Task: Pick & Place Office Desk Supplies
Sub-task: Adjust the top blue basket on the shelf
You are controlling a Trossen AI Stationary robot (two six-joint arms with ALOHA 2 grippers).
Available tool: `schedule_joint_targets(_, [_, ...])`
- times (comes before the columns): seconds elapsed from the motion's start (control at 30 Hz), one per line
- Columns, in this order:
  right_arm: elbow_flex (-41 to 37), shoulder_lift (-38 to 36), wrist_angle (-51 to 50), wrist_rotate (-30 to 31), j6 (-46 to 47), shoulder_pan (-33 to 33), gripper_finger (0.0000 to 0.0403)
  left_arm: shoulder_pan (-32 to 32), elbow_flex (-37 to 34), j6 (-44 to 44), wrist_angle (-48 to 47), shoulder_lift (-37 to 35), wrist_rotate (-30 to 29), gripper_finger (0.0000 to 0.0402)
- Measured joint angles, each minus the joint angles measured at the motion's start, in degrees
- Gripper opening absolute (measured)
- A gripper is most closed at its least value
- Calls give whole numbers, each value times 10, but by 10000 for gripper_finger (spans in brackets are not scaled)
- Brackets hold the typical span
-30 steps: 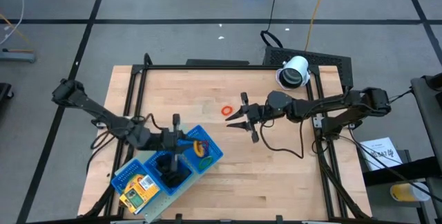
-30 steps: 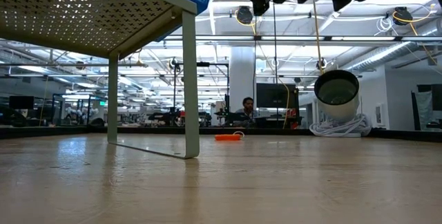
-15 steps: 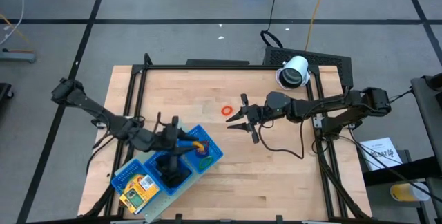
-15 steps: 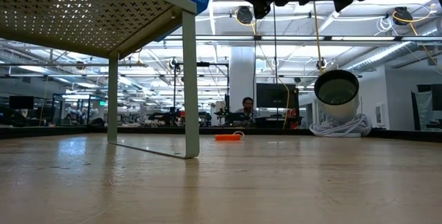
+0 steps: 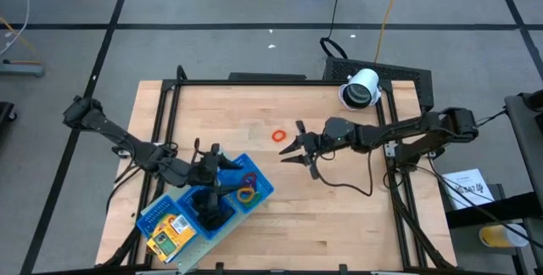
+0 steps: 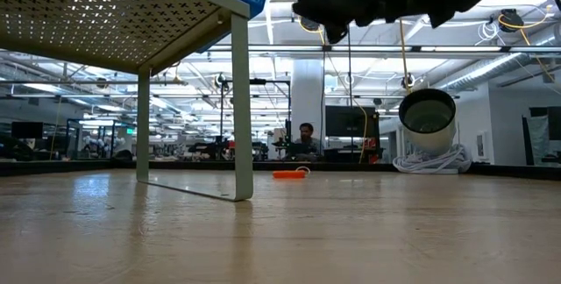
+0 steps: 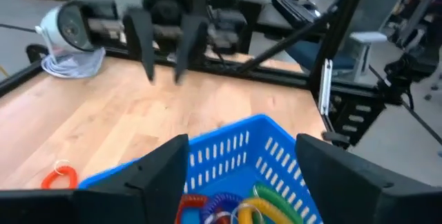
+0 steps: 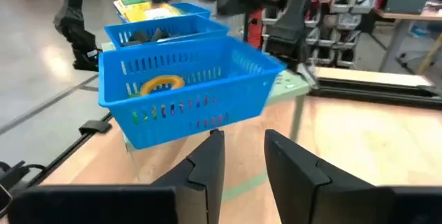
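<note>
**Nearly sorted: one ring left on the bench**

Wooden bench, seen from above, is almost bare. At its near-left corner sits the blue tray (image 5: 208, 210), already holding the yellow packs (image 5: 169, 232) at one end, black clips (image 5: 209, 211) in the middle and coloured rings (image 5: 247, 192) at the end nearest the bench centre. The left gripper (image 5: 212, 166) hangs over the tray's ring end, fingers spread. One red ring (image 5: 278, 135) lies alone on the bare wood near the middle. The right gripper (image 5: 299, 145) hovers just beside it, tips apart and empty. A white device (image 5: 361, 89) stands at the far right corner.

From table height, the ring (image 6: 288, 173) lies flat on the boards, well behind the tray's leg, with the device (image 6: 428, 121) off to its right. A person sits in the room beyond.

Past the left wrist's spread fingers (image 7: 160, 166), the rings (image 7: 245, 209) show inside the tray wall (image 7: 235, 146), and the lone ring (image 7: 59, 178) lies outside on the wood.

From the right wrist, the fingers (image 8: 208, 156) stand slightly apart with nothing between them, facing the tray (image 8: 186, 86), a yellow ring (image 8: 162, 84) visible through its slats.

By my reckoning only that one ring is left to fetch.
</note>
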Motion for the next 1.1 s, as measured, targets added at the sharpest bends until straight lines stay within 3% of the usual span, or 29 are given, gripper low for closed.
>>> schedule_joint_targets(0.27, [5,111,138,-3,20,30,95,2,0,35,65,-29,-9,277])
schedule_joint_targets(0.43, [8,143,218,-13,52,32,89,3,0,50,83,-36,-11,275])
schedule_joint_targets(0.77, [68,215,207,-49,76,40,86,13,0,54,85,-35,-16,278])
schedule_joint_targets(1.1, [78,219,208,-51,60,43,82,14,0,75,85,-34,-17,278])
